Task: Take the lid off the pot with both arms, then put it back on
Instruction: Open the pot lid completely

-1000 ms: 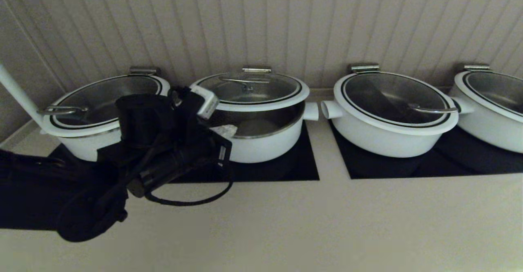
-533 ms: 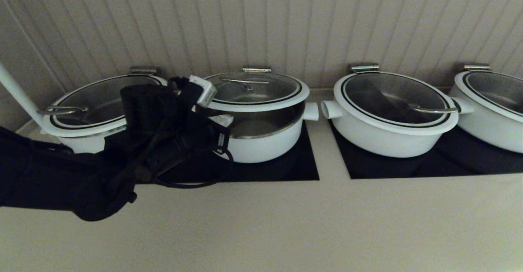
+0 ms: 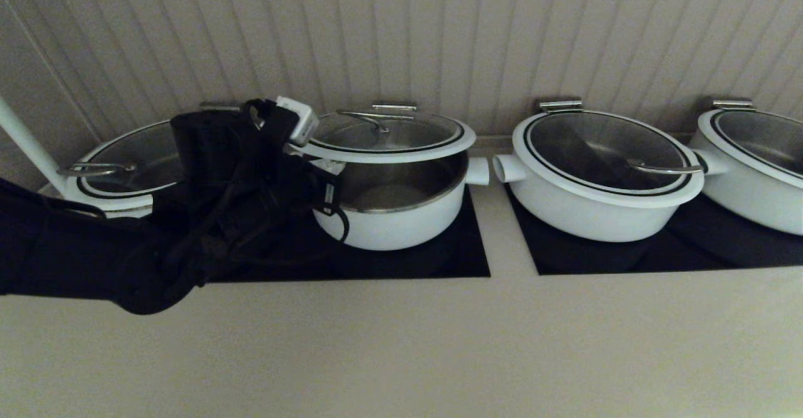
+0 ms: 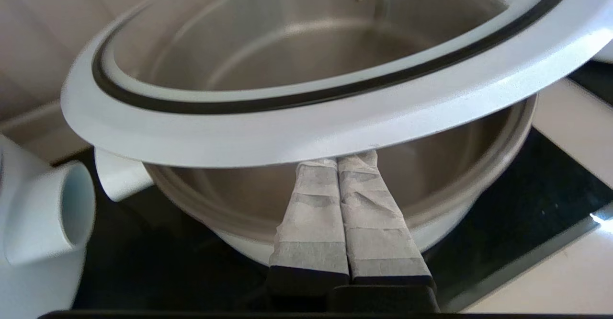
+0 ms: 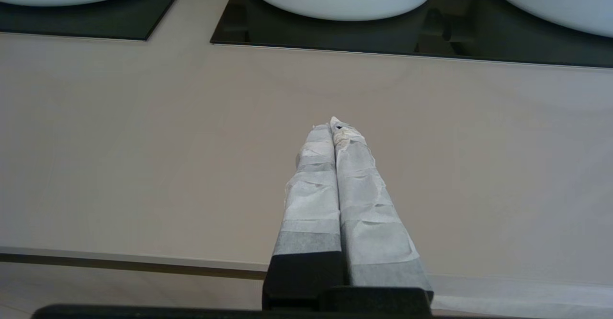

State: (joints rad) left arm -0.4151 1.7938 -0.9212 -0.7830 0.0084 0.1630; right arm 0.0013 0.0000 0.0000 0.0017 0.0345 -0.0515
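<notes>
Higher now than 1 s ago: round glass lid [image 3: 389, 137] tilts over deep steel-lined pot [image 3: 401, 208], propped by left gripper [image 4: 337, 158], taped jaws closed beneath white rim. Right gripper [image 5: 335, 126] closed over smooth beige counter [image 5: 143, 142].

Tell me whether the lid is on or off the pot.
Partly off: the lid is tipped up at its front, on the shut left gripper under its rim, showing the steel inside of the pot; its back edge stays low.
</notes>
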